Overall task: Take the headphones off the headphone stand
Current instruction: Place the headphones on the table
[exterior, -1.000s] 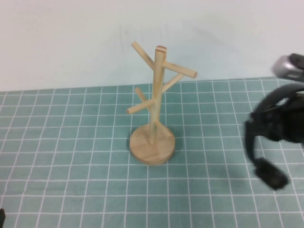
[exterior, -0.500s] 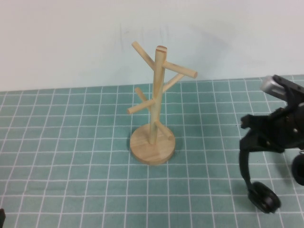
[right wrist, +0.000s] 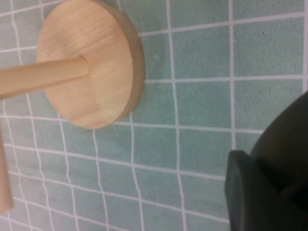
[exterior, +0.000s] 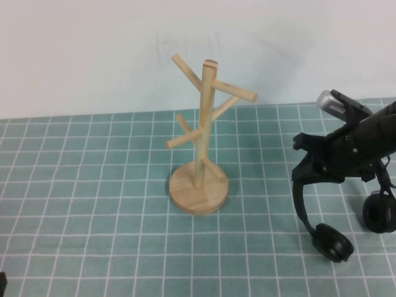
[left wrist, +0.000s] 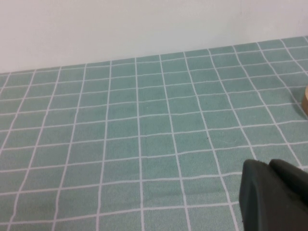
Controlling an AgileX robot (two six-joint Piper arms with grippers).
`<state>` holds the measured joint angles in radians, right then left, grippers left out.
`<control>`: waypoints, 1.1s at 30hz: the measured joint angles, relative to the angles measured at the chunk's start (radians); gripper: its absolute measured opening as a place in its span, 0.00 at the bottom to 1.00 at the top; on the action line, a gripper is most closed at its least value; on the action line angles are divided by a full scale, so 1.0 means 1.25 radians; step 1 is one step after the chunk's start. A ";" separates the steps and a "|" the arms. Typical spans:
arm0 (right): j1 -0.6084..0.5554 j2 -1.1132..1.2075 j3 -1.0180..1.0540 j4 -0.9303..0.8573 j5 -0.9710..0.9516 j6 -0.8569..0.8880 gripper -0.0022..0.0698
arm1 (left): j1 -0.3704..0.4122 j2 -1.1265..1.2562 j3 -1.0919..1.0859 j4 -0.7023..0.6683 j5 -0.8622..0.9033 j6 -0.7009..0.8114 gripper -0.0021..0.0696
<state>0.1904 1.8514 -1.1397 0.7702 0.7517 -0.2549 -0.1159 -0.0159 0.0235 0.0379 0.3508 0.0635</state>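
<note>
Standing near the middle of the green grid mat [exterior: 93, 204], the headphone stand [exterior: 201, 148] is upright on its round disc base, with its angled pegs bare, and a white wall [exterior: 93, 49] rises behind the far edge of the mat. The headphones [exterior: 322, 216] are off the stand and well to the right of it, hanging from the right gripper [exterior: 309, 162]. This gripper comes in from the right side of the scene and its jaws are closed on the thin headband, near the top of the curve. One ear cup [exterior: 333, 242] hangs down at the near side and seems to be at or just above the mat, but contact cannot be told. The other ear cup [exterior: 378, 212] is further to the right, partly behind the arm. In the right wrist view, the wooden disc base [right wrist: 91, 62] and the post of the stand are seen from above, and a dark blurred shape fills one corner; it cannot be told what part this is. The left gripper [left wrist: 274, 195] is far from the work, at the near left corner of the scene, where only a small dark piece shows in the high view. In the left wrist view only a part of its black body is visible over the mat, and its jaws are closed.
</note>
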 joint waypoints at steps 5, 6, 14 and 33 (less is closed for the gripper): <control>0.000 0.040 -0.007 0.017 0.000 0.000 0.11 | 0.000 0.000 0.000 0.000 0.000 0.000 0.02; 0.000 0.048 -0.009 0.018 0.000 0.000 0.12 | 0.000 0.000 0.000 0.000 0.000 0.000 0.02; 0.000 0.077 -0.002 -0.017 -0.002 -0.012 0.28 | 0.000 0.000 0.000 0.000 0.000 0.000 0.02; 0.000 -0.172 -0.002 -0.358 0.200 0.039 0.07 | 0.000 0.000 0.000 0.000 0.000 0.000 0.02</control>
<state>0.1904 1.6366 -1.1427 0.3227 1.0018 -0.2058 -0.1159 -0.0159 0.0235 0.0379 0.3508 0.0635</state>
